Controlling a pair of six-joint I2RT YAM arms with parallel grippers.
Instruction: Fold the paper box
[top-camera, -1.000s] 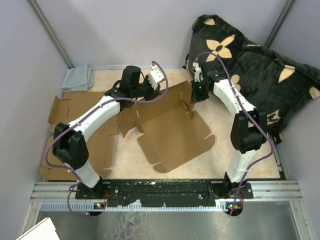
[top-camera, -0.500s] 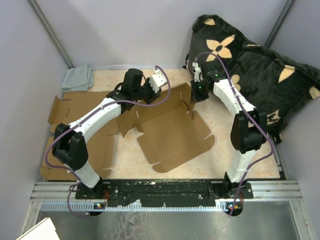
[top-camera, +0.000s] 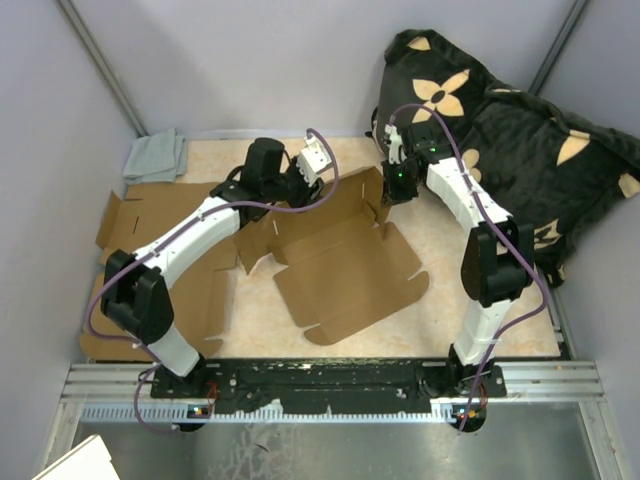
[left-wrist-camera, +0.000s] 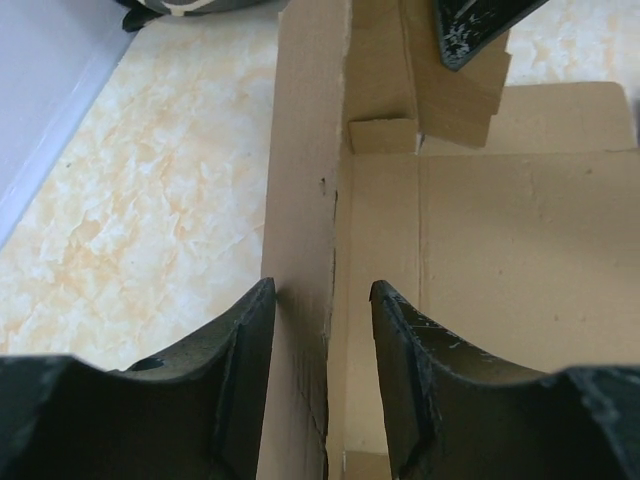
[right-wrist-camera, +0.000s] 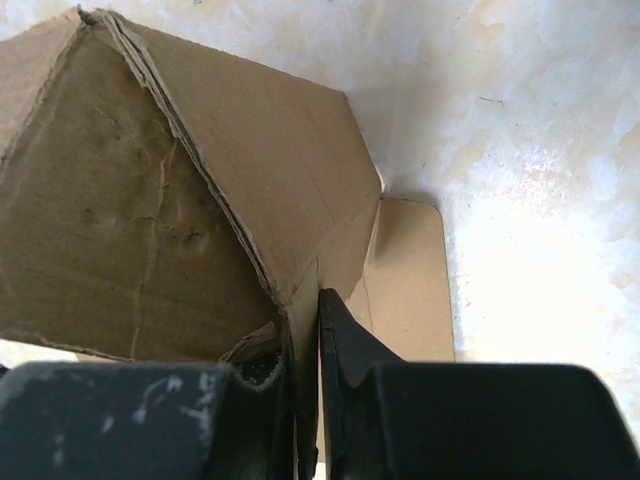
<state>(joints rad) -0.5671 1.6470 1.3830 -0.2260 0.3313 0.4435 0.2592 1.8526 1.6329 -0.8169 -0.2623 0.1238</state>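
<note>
Two grippers were at one paper box (top-camera: 340, 265), a brown corrugated blank lying mostly flat at the centre of the table (top-camera: 440, 320). Only its back wall (left-wrist-camera: 300, 200), along the 12 o'clock edge, stood up.

The left gripper (left-wrist-camera: 320, 300) straddled that wall from above. Its fingers (left-wrist-camera: 245, 380) were spread, one on each face of the board. The outer one looked close to touching and the inner one stood a little clear, so nothing was clamped there.

The right gripper (right-wrist-camera: 305, 300), at the 1 o'clock corner of the box, had its fingers (right-wrist-camera: 350, 345) pressed together on the thin edge of a corner flap (right-wrist-camera: 250, 150).

The board looked light and fairly stiff across its panels. It would probably bend readily only along the scored creases. The flap's face was already wrinkled and its edge frayed, so hard squeezing or twisting would likely crush or tear it. The surface seemed matt, not slippery. Sensible grips were the free edges of walls and flaps near a crease, where a thin pinch could steer the fold.

Spare blanks (top-camera: 130, 215) lay at 9 o'clock, a grey cloth (top-camera: 155, 155) at 10 o'clock, and a black bag (top-camera: 500, 110) with tan flower shapes at 2 o'clock. No printing, label or brand name could be read on the box or anything else.
</note>
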